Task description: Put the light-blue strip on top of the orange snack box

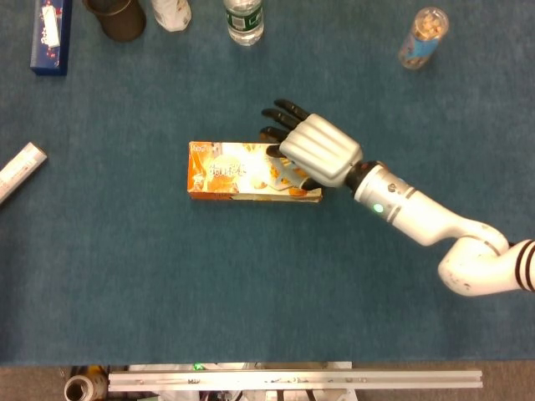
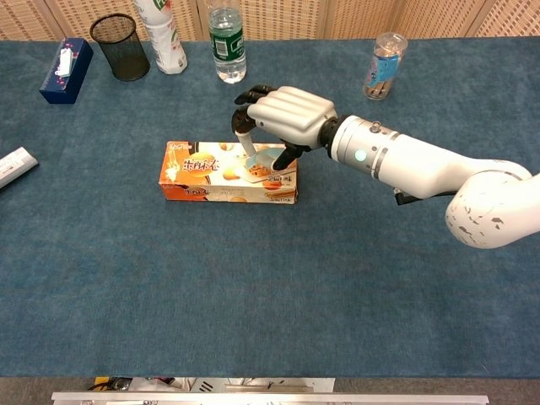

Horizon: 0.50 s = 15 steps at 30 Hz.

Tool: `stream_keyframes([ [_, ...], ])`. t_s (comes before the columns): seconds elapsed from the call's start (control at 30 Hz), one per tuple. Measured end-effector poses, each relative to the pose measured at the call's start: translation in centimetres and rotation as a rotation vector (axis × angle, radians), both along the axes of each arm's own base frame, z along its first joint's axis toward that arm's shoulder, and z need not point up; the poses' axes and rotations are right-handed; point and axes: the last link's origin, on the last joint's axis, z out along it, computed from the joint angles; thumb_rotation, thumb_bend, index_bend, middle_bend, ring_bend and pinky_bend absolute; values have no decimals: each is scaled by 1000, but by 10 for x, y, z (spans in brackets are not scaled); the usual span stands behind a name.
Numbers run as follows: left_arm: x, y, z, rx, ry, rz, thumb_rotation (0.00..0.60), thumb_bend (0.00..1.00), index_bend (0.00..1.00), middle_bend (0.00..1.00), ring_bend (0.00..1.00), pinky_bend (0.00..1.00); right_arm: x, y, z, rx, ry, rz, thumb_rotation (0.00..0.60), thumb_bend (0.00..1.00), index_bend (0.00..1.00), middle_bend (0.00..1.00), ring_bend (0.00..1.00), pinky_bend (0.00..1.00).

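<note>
The orange snack box (image 1: 227,172) (image 2: 207,172) lies flat at the middle of the blue table, long side left to right. My right hand (image 1: 313,150) (image 2: 286,113) hovers over the box's right end, knuckles up and fingers curled down. It pinches the light-blue strip (image 2: 256,159), which hangs under the fingers right above the box top; I cannot tell whether it touches the box. The head view hides only part of the strip under the hand. My left hand shows in neither view.
Along the far edge stand a black mesh cup (image 2: 118,47), a white bottle (image 2: 164,34), a green-label bottle (image 2: 225,44) and a clear jar (image 2: 383,66). A dark blue box (image 2: 66,59) lies far left, a white tube (image 2: 13,166) at the left edge.
</note>
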Motion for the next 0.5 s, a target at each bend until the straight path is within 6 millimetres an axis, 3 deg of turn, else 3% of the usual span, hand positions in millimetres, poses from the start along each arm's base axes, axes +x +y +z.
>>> stream_keyframes([
  [0.27,-2,-1,3,10,-1,1,600,166,182,242,246,182,5,0,-10,27,5,-22,600,388,582,277,71,0],
  [0.5,-2,0,3,9,-3,-3,600,166,181,242,246,182,10,-3,-14,12,4,-39,600,283,496,276,71,0],
])
